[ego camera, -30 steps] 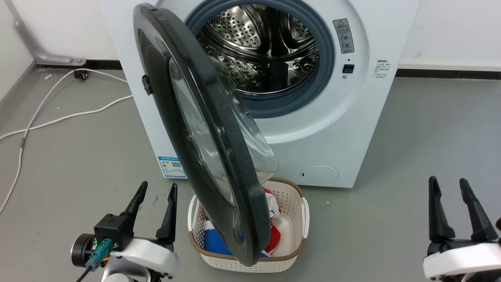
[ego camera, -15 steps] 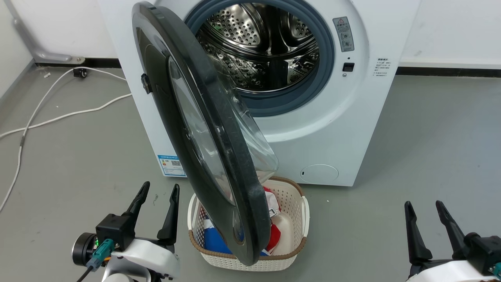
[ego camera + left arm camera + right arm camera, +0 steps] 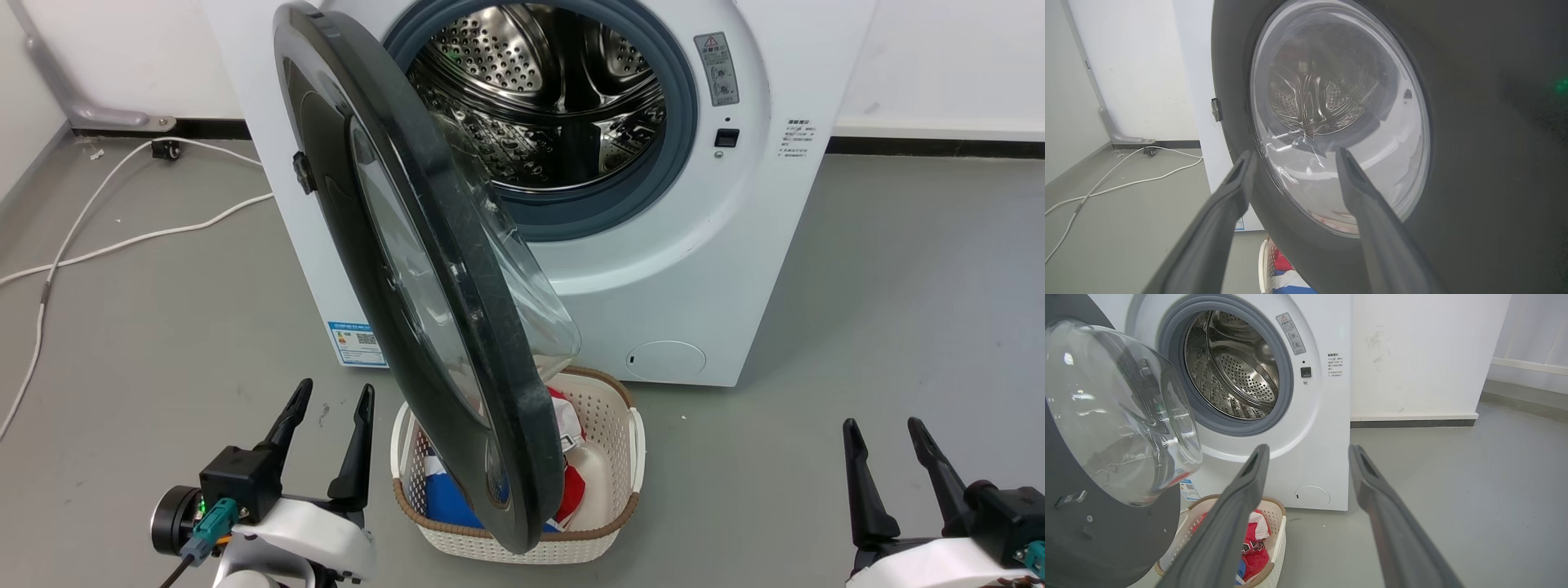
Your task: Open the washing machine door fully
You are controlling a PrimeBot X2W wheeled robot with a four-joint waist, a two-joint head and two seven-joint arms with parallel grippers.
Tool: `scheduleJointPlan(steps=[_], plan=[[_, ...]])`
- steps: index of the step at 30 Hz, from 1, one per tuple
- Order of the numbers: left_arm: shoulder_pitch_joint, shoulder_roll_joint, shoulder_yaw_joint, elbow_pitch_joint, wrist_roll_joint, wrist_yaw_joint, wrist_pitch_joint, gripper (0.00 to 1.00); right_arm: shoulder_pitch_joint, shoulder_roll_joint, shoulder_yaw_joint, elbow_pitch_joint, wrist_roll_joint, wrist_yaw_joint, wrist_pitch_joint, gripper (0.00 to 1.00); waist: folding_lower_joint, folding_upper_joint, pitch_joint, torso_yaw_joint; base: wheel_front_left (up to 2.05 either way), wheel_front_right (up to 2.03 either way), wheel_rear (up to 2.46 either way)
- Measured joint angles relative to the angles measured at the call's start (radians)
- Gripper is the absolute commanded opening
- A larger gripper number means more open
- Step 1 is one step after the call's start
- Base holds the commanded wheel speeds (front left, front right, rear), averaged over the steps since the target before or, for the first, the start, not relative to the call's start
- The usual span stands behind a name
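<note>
Here, the left tool (image 3: 335,385) is hovering lower left, fingers spread and empty. The washing machine door (image 3: 445,269) is standing half open through the frame's middle, above the basket (image 3: 563,554) (probably stiff, heavy, glossy: push its rim, not the glass (image 3: 400,269)), with floor (image 3: 163,310) free leftward. The right tool (image 3: 882,422), spread and empty, is idling lower right.

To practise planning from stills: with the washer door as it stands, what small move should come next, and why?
Probably nudge the washing machine door leftward from its inner side with the right gripper: it stands half-swung, both grippers open and apart from it, the left gripper facing its outer side.
</note>
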Motion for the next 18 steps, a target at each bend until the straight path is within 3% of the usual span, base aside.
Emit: scheduleJointPlan(steps=[3,5,6,18], plan=[[0.000,-0.001,0.001,0.001,0.000,0.000,0.000,1.00,0.000,0.000,0.000,0.002,-0.003,0.000,0.002,1.00,0.0000,0.0000,0.001,-0.001,0.00,0.00,0.00],[0.000,-0.001,0.001,0.001,0.000,0.000,0.000,0.42,0.000,0.000,0.001,0.003,-0.003,0.000,0.002,1.00,0.0000,0.0000,0.002,-0.001,0.00,0.00,0.00],[0.000,-0.001,-0.001,0.001,0.000,0.000,0.000,0.00,0.000,0.000,0.001,0.003,-0.003,0.000,0.002,1.00,0.0000,0.0001,0.003,-0.001,0.00,0.00,0.00],[-0.014,-0.003,0.017,-0.061,0.001,0.007,0.000,0.00,-0.004,0.000,0.005,0.008,-0.010,0.000,-0.001,1.00,0.0000,0.0000,0.002,-0.004,0.00,0.00,0.00]])
